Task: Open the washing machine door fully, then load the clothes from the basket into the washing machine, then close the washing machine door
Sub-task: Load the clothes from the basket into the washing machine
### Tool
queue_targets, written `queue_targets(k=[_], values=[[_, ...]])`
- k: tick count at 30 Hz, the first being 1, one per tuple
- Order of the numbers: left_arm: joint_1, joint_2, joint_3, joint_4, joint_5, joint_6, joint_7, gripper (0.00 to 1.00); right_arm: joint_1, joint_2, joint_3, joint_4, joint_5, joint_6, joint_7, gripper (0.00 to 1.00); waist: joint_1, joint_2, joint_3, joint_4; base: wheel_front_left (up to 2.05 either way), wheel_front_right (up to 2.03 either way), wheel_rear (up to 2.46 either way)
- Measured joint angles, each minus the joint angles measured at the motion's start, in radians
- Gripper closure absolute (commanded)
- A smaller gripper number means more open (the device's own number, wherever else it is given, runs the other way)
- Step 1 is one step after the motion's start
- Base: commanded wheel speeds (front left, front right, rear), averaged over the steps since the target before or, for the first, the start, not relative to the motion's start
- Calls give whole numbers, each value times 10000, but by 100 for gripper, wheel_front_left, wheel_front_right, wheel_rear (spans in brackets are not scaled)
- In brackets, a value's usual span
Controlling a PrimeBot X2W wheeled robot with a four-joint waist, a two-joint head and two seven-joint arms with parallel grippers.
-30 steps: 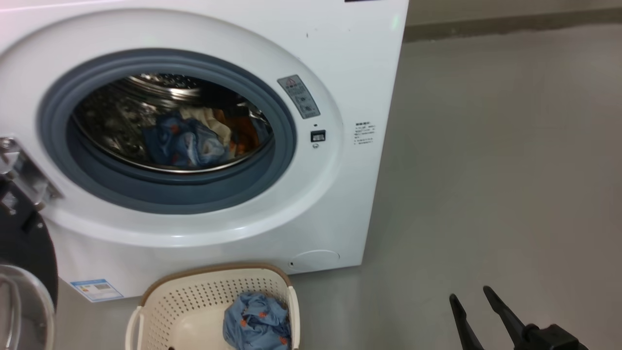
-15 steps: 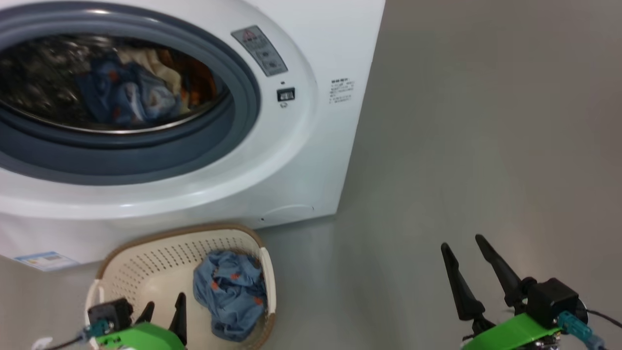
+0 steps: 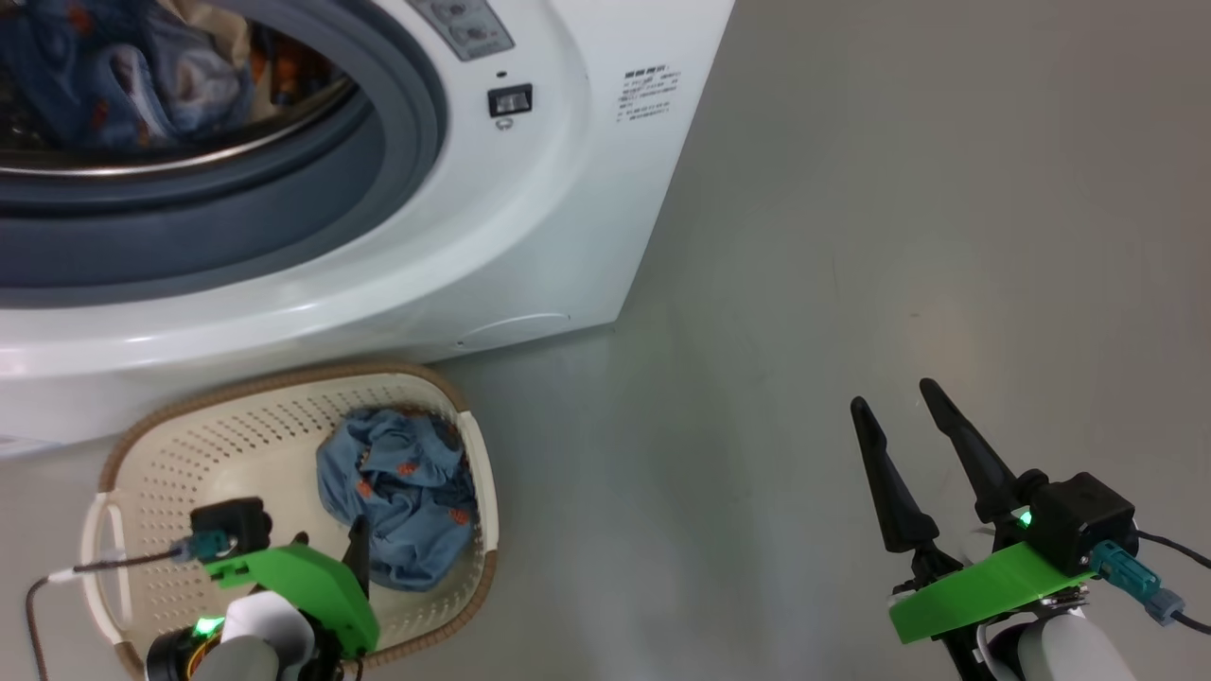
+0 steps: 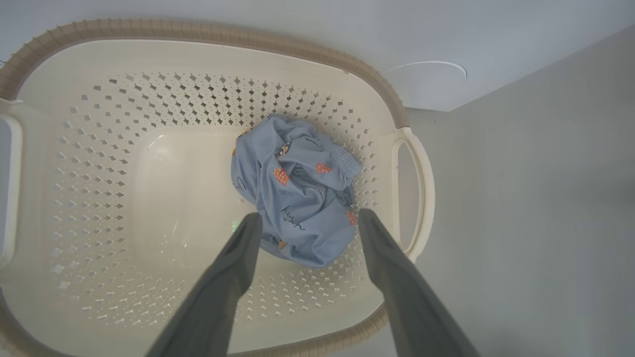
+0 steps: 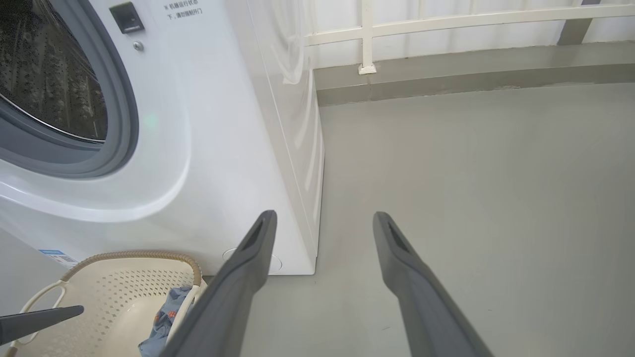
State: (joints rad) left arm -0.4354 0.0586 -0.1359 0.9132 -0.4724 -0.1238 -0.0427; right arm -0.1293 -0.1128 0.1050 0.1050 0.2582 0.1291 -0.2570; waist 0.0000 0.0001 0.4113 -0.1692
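One blue bear-print bit of the clothes lies bunched at the right end of the basket, which sits on the floor right by the washing machine. Left claw hangs over it, spread wide, a finger each side, not pinching yet. Prob. lined up to grab. More blue cloth is in the drum already. Right claw is spread & empty, parked over bare floor, out of the way.

Head view looks steeply down; left wrist view closely into the basket; right wrist view low, forward; all share the basket.
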Motion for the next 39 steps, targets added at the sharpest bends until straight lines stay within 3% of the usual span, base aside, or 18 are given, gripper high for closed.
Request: queue_targets(k=[14,39], values=[[-1753,-82,-226,2102,-951,-44,-23,0,-680,-142,31,-90,94,0,0,0,1,0,935,-3,0,0,0],[-2675,-255,-901,2957,-3354,-44,1057,0,-1240,-395,-236,-293,359,0,0,0,0,0,2138,-200,0,0,0]])
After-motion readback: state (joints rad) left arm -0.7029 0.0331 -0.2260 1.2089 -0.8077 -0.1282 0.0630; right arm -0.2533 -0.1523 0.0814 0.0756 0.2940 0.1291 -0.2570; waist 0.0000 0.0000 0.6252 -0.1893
